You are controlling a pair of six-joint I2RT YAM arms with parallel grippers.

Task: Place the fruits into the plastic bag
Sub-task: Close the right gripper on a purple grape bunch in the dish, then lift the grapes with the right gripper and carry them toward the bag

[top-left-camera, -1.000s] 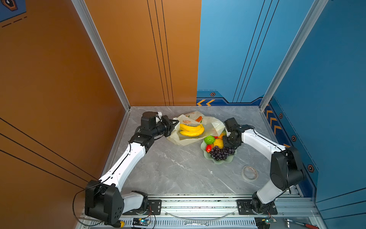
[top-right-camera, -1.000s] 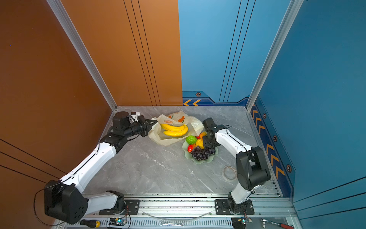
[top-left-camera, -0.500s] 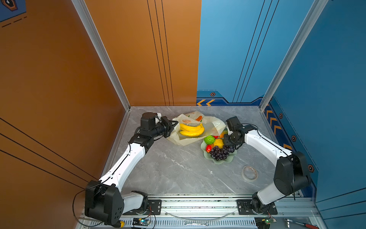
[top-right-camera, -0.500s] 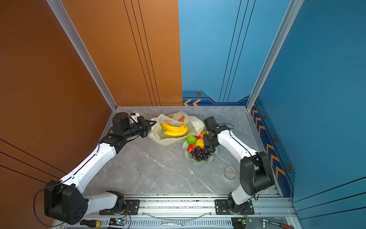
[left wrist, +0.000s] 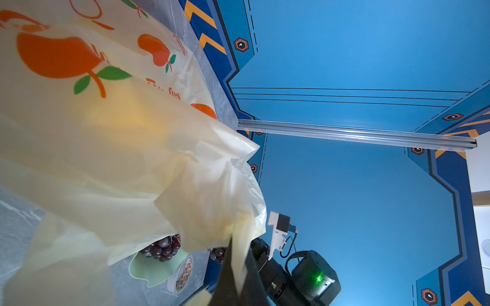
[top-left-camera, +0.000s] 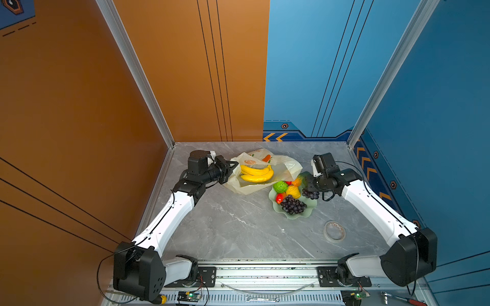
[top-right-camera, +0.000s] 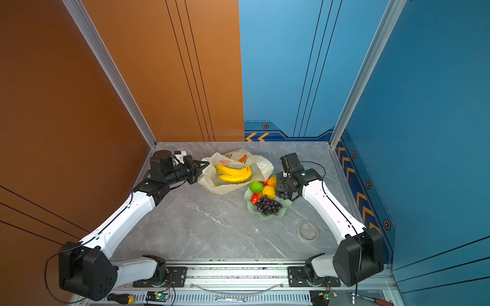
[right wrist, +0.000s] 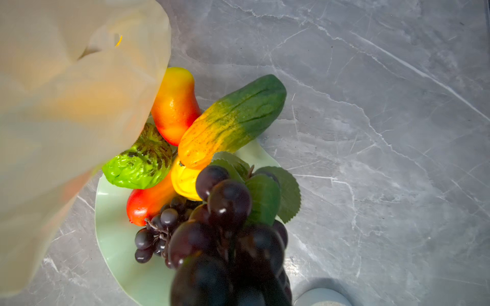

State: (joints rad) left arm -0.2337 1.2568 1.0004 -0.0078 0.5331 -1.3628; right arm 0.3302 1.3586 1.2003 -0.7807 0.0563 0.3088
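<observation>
On the grey table [top-left-camera: 225, 227], I see the plastic bag [top-left-camera: 237, 182] lying open, its rim pinched tight by my left gripper [top-left-camera: 233, 166]. The green dish [top-left-camera: 310, 205] beside it holds loose fruits [top-left-camera: 293, 191]. The banana bunch [top-left-camera: 256, 173] lies inside the bag. My right gripper [top-left-camera: 309, 188] clamps a grape cluster [top-left-camera: 310, 194] over the dish rim.

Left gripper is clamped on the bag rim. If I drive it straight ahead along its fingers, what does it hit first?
The left gripper points into the plastic bag, so it would first crumple the film it holds, then probably meet the banana bunch. How far in the bunch lies is unclear.
</observation>
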